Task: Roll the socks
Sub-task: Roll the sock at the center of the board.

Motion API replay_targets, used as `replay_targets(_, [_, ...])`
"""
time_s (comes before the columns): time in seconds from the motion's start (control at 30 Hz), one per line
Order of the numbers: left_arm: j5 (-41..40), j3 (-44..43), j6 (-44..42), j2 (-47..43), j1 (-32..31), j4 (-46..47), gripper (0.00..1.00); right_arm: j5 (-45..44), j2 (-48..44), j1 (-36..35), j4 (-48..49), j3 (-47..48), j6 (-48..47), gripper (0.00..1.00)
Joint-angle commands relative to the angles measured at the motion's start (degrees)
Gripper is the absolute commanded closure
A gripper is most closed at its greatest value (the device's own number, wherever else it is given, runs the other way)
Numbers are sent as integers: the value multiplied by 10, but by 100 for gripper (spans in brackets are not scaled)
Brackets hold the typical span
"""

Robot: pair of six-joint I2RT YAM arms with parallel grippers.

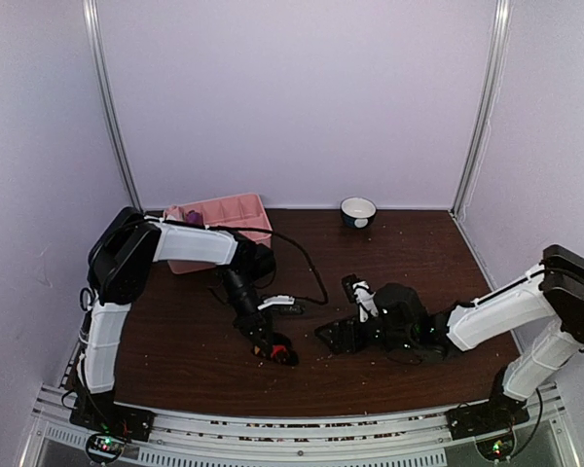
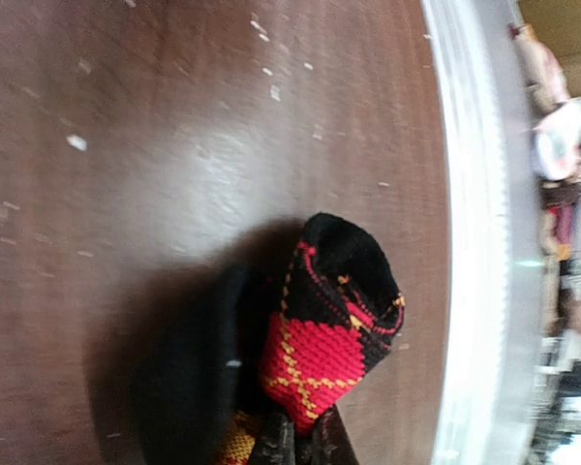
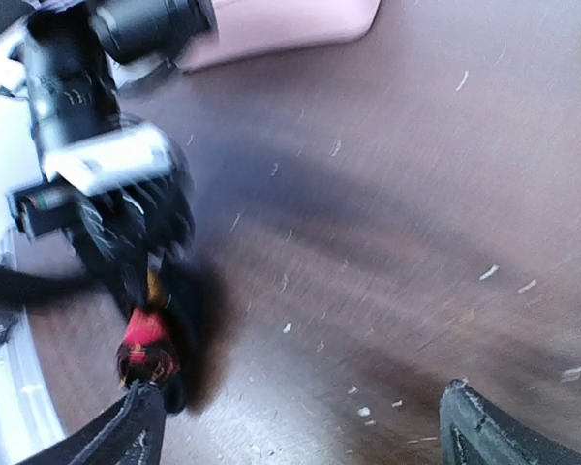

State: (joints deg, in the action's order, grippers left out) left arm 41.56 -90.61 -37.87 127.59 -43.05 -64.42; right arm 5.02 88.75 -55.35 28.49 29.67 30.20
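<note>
**Item 1. Black knitted sock with red and yellow argyle diamonds**. Soft fabric, bunched into a compact lump. It sits at the near middle of the table, touching or just above the surface. Whether the lump is one sock or a pair cannot be told.

**Item 2. Left gripper**. Black, two-fingered, clenched on the argyle sock. The fingers pinch its lower edge, and the arm reaches down from the left.

**Item 3. Right gripper**. Jaws released and spread wide, holding nothing. It is low over the table just beside the argyle sock and faces it from the right.

**Item 4. Small magenta-purple scrap of fabric**. Probably another sock. It lies in the left end of the tray, well apart from both grippers.

**Item 5. Pink plastic compartment tray**. Far left of the table, behind the left arm.

**Item 6. Small round bowl, pale rim, dark outside**. Far edge, centre.

**Item 7. Dark brown wooden table**. Flecked with pale crumbs.

**Step in hand (judged).** The argyle roll looks formed or nearly so and is held by one claw only.

**Next move (judged).** Either the open claw closes on the loose end to tighten or tuck it, or the left sets the bundle down. The lump is soft and may spring open if let go untucked.
</note>
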Motion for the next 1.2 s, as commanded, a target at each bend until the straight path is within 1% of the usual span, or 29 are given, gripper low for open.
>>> replay_targets(0.0, [-2,4,-32,79,0,-94,100,-286,-54,-18,-151,16,-18,0])
replay_targets(0.03, [1,1,-36,83,0,-100,100,-334,-65,-17,-183,16,30,0])
replay_targets(0.07, [3,-1,-38,84,-1,-101,100,-329,-83,-7,-172,-3,58,0])
replay_targets(0.1, [3,-1,-38,85,0,-101,100,-283,-105,12,-110,-46,84,0])
replay_targets(0.13, [3,-3,-37,86,-1,-100,100,-237,-125,35,21,-94,105,0])
replay_targets(0.17, [1,-4,-34,86,0,-97,100,-195,-134,40,122,-138,101,0])
replay_targets(0.2, [-3,-2,-29,86,0,-91,100,-160,-133,30,201,-165,59,0])
replay_targets(0.23, [-7,-1,-24,86,-1,-86,100,-154,-125,8,229,-171,14,0])
replay_targets(0.27, [-14,-1,-18,87,-1,-79,100,-152,-117,-17,204,-157,-37,0])
replay_targets(0.33, [-31,-2,-6,91,0,-69,100,-131,-90,-58,103,-91,-129,0])
replay_targets(0.37, [-44,-1,3,91,0,-60,100,-93,-70,-71,72,-69,-162,0])
replay_targets(0.4, [-56,0,13,90,0,-50,100,-69,-50,-83,60,-55,-188,0])
replay_targets(0.47, [-74,3,27,88,0,-35,100,-24,-20,-107,67,-43,-230,0])
replay_targets(0.57, [-92,7,41,85,0,-18,100,-21,1,-149,102,-31,-287,0])
replay_targets(0.77, [-115,3,46,87,-2,-13,100,-16,72,-196,-11,96,-395,1])
replay_targets(0.87, [-121,3,49,88,-2,-9,100,-20,104,-198,-46,140,-442,7])
replay_targets(0.93, [-126,2,51,89,-2,-7,100,-20,121,-197,-74,168,-468,14])
replay_targets(1.07, [-130,-3,53,90,-2,-8,100,0,159,-184,-131,211,-498,33])
replay_targets(1.17, [-127,-7,51,91,-2,-11,100,14,174,-170,-132,216,-501,38])
